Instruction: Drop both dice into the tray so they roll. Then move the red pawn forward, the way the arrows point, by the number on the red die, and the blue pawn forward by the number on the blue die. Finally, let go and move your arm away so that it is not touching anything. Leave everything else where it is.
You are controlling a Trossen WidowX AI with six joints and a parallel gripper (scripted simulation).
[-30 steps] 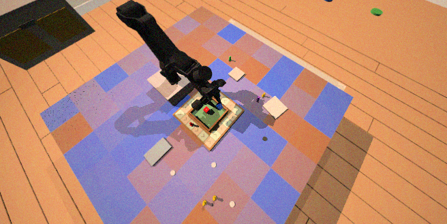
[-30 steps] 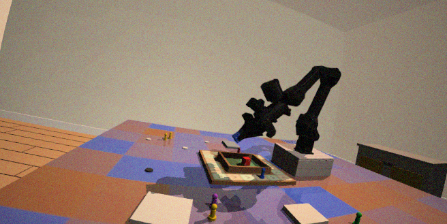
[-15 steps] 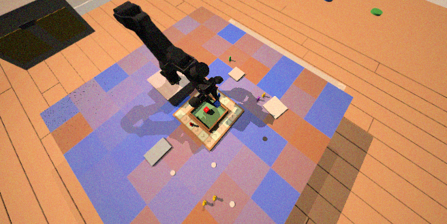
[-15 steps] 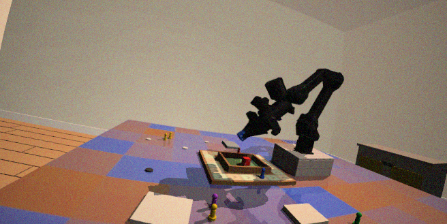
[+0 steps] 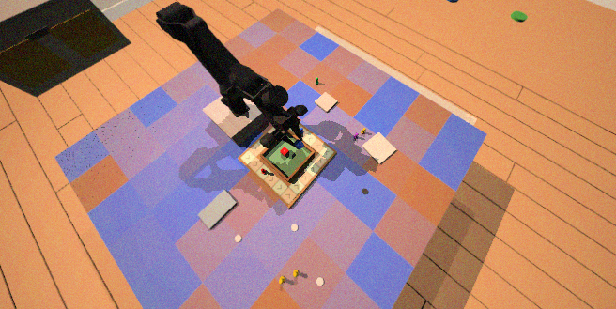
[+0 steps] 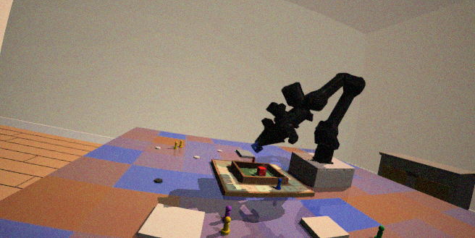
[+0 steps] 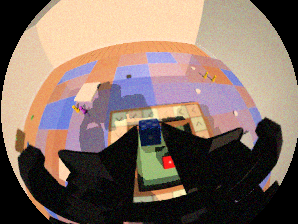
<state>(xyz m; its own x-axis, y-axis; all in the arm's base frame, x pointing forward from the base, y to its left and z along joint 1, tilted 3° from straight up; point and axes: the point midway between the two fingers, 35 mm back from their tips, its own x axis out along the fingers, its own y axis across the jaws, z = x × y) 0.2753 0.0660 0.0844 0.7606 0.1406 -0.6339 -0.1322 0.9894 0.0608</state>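
My gripper (image 5: pixel 300 140) (image 6: pixel 258 142) (image 7: pixel 149 128) is slightly open, tilted above the tray. The blue die (image 5: pixel 300 145) (image 6: pixel 256 147) (image 7: pixel 150 135) is at its fingertips, above the tray's floor; whether it still touches them is hard to tell. The red die (image 5: pixel 284 151) (image 6: pixel 261 171) (image 7: pixel 169 162) lies in the green-floored tray (image 5: pixel 289 166) (image 6: pixel 253 180); its number is too small to read surely. The red pawn (image 5: pixel 264 172) (image 6: pixel 253 159) stands on the arrow track at the tray's side. The blue pawn (image 5: pixel 301 131) (image 6: pixel 279 184) stands on the opposite side, partly behind the gripper in the top view.
Pale blocks (image 5: pixel 379 148) (image 5: pixel 326 101) and a grey block (image 5: pixel 217 209) lie around the board (image 5: pixel 289 194). A purple pawn (image 5: pixel 356 136) (image 6: pixel 228 212), a green pawn (image 5: pixel 316 81) and several yellow pawns (image 5: pixel 282 280) stand off the board. White discs (image 5: pixel 294 227) and a dark disc (image 5: pixel 365 192) lie beyond it.
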